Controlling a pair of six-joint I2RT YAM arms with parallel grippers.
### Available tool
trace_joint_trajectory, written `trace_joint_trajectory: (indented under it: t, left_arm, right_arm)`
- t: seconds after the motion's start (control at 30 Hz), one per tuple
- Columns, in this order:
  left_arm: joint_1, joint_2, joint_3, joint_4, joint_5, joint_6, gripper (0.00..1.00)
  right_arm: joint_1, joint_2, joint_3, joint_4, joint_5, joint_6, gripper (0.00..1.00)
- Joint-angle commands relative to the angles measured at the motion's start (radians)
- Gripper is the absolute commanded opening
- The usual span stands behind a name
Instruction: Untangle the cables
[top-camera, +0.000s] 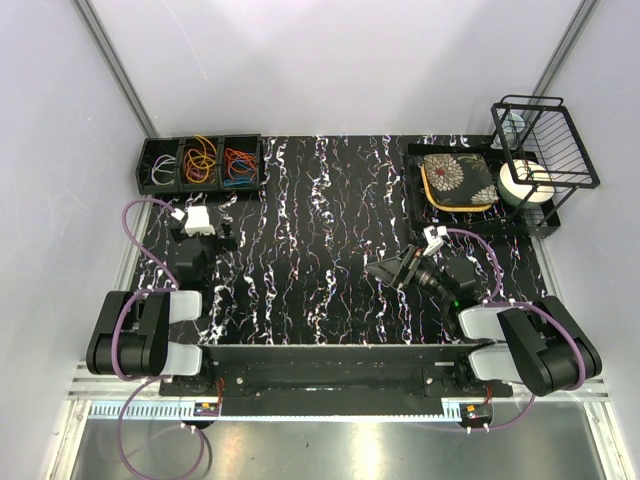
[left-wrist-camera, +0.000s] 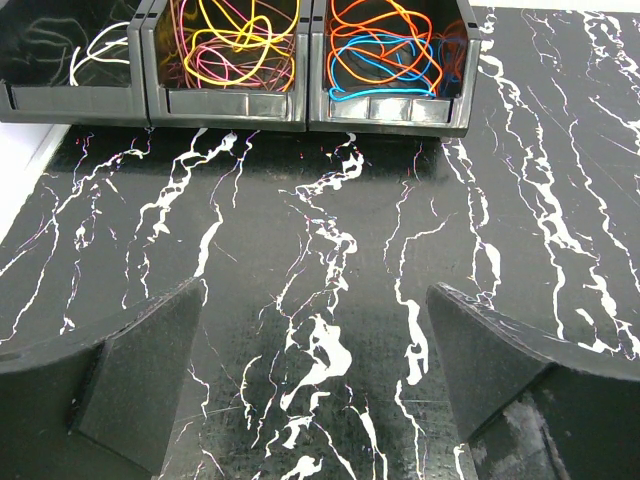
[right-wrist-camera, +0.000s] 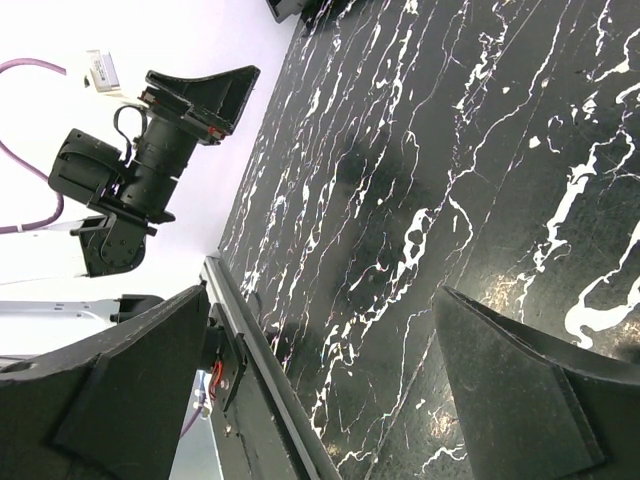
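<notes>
Three black plastic bins (left-wrist-camera: 235, 105) at the table's far-left corner hold the cables (left-wrist-camera: 380, 45): thin glossy loops, whitish in the left bin, yellow and pink in the middle, orange and blue in the right. The left wrist view cuts off the bins' tops. The left gripper (left-wrist-camera: 315, 295) and right gripper (right-wrist-camera: 322, 292) gape wide, holding nothing, their matte wedge-shaped fingers over the white-veined black tabletop (left-wrist-camera: 300, 200).

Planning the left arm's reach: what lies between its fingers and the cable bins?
Only bare marbled tabletop lies between the left fingers and the bins holding the cables. The left wrist view shows this.
</notes>
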Motion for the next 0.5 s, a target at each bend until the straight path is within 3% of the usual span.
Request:
trace_joint_trajectory:
  t: [0.0, 0.47]
  left_arm:
    - [0.0, 0.003, -0.004, 0.091, 0.005, 0.017, 0.99]
    - [0.0, 0.005, -0.003, 0.089, 0.005, 0.017, 0.99]
  right_arm:
    - [0.0, -0.013, 0.015, -0.007, 0.027, 0.003, 1.0]
    - [0.001, -0.006, 0.032, -0.053, 0.029, 0.001, 1.0]
